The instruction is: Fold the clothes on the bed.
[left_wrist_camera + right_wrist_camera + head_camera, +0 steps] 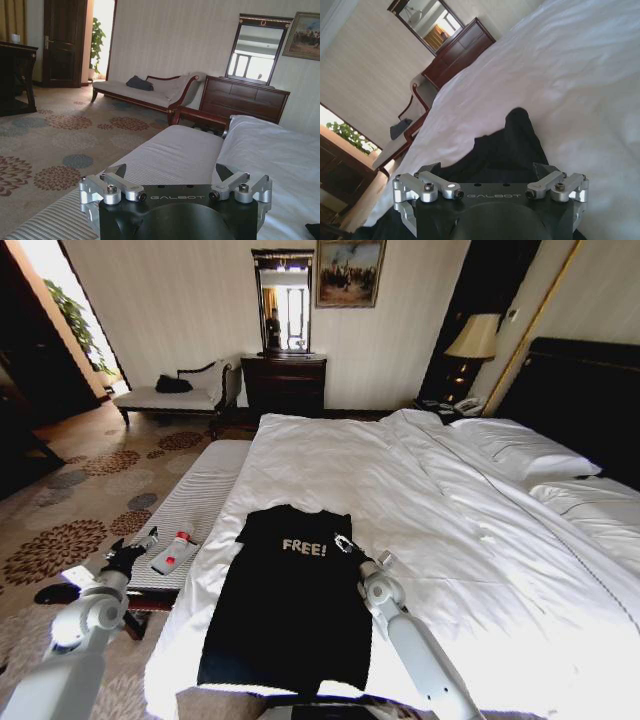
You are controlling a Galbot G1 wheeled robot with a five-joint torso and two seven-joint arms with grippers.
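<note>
Lying flat on the near part of the very large bed with white sheets (420, 490) is the black short-sleeved T-shirt of soft fabric (290, 600), its front up and the white "FREE!" lettering reading across the chest. The body forms a long dark rectangle with its hem toward the robot and its collar toward the far end of the mattress. The sleeves look drawn in, so the outline is narrow, with a small rounded bulge at the shoulder nearest the right hand. The fabric is smooth, with few creases, and sits well inside the white sheet on every side but the hem, which comes close to the mattress edge.

The right hand (349, 546) hovers at the shirt's right shoulder, just beyond the last letter of the print; in the right wrist view its fingers (431, 168) stand spread wide over the black cloth (510, 145) with nothing between them, and white sheet stretches away past the shirt.

The left hand (131, 552) hangs off the bed's side, above the narrow pale striped surface (195, 505) that runs along the mattress. Its fingers (117, 170) are also set wide apart and hold nothing. Just beside this hand, toward the shirt, a small white bottle with a red band (175, 551) lies on its side on the striped surface.
</note>
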